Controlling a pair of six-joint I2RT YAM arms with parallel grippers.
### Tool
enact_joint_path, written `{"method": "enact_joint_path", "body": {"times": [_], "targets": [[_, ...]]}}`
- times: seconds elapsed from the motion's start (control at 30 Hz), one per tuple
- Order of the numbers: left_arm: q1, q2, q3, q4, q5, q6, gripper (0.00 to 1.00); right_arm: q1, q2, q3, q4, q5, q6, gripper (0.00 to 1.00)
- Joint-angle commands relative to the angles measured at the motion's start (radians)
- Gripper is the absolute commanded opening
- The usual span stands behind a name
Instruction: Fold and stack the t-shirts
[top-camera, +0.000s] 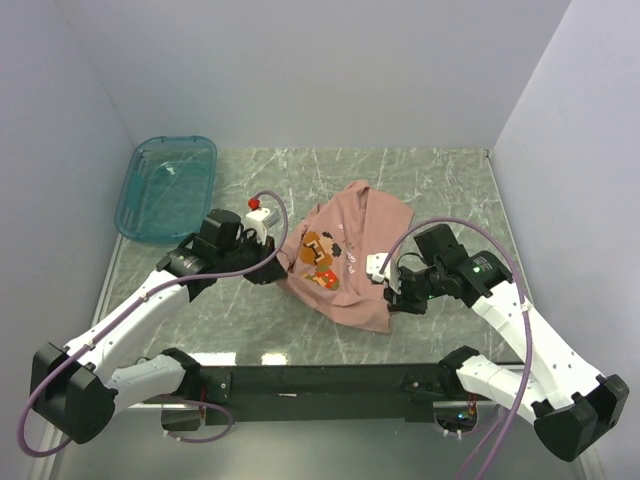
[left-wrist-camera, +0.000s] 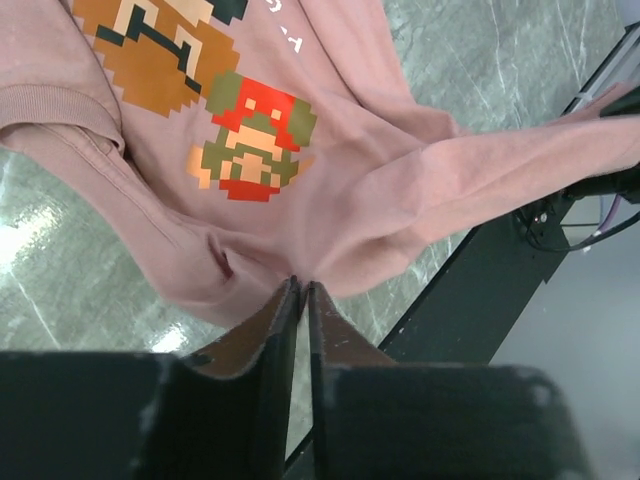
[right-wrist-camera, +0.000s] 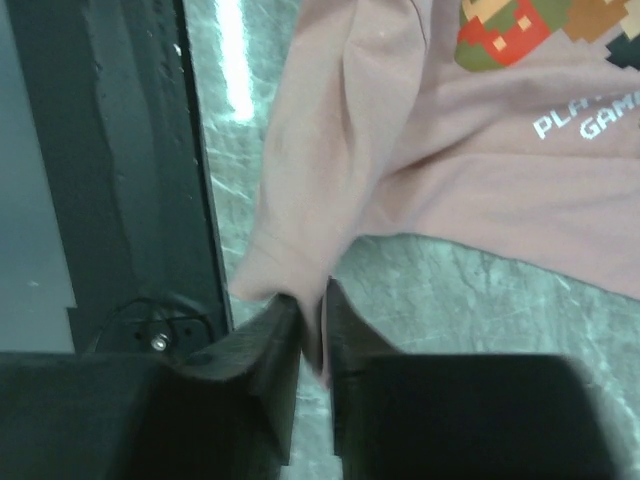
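One pink shirt (top-camera: 345, 255) is seen from above, crumpled at the middle of the table (top-camera: 440, 190) with its print up. The left gripper (top-camera: 275, 268) is set at the shirt's 9 o'clock edge and the right gripper (top-camera: 390, 290) at its 4 o'clock edge. A teal bin (top-camera: 165, 188) is placed at 10 o'clock, well apart from the shirt.

From the left wrist, the left fingers (left-wrist-camera: 265, 335) are seen drawn almost together, with only a thin slit between them. A fold of the shirt is met right at their tips, and the cloth is pinched between them.

From the right wrist, the right fingers (right-wrist-camera: 270, 345) are seen closed on a corner of the shirt, and pink cloth is visible in the narrow gap. The rest of the shirt is spread toward 1 o'clock.
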Motion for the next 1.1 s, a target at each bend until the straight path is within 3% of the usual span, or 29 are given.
{"method": "enact_joint_path", "body": {"times": [0.0, 0.03, 0.07, 0.13, 0.37, 0.57, 0.73, 1.07], "targets": [[0.003, -0.019, 0.005, 0.003, -0.019, -0.013, 0.17, 0.006, -0.019, -0.01, 0.042, 0.057, 0.013, 0.24], [0.003, -0.031, 0.01, -0.002, -0.047, -0.015, 0.31, 0.007, -0.021, -0.012, 0.045, 0.071, 0.014, 0.3], [0.003, -0.037, 0.011, -0.007, -0.058, -0.013, 0.39, 0.007, -0.021, -0.01, 0.045, 0.085, 0.016, 0.44], [0.003, -0.063, 0.019, -0.017, -0.087, -0.012, 0.57, 0.003, -0.033, -0.012, 0.051, 0.117, 0.022, 0.58], [0.003, -0.14, 0.036, -0.002, -0.263, 0.005, 0.84, -0.083, -0.062, -0.019, 0.132, 0.18, 0.064, 0.67], [0.005, -0.143, 0.054, 0.059, -0.421, 0.045, 0.91, -0.301, 0.056, 0.049, 0.268, 0.087, 0.178, 0.69], [0.006, -0.111, 0.036, 0.122, -0.555, 0.082, 0.92, -0.465, 0.235, 0.148, 0.425, 0.031, 0.395, 0.68], [0.017, -0.163, -0.055, 0.174, -0.612, 0.091, 0.94, -0.537, 0.69, 0.476, 0.576, 0.117, 0.8, 0.66]]}}
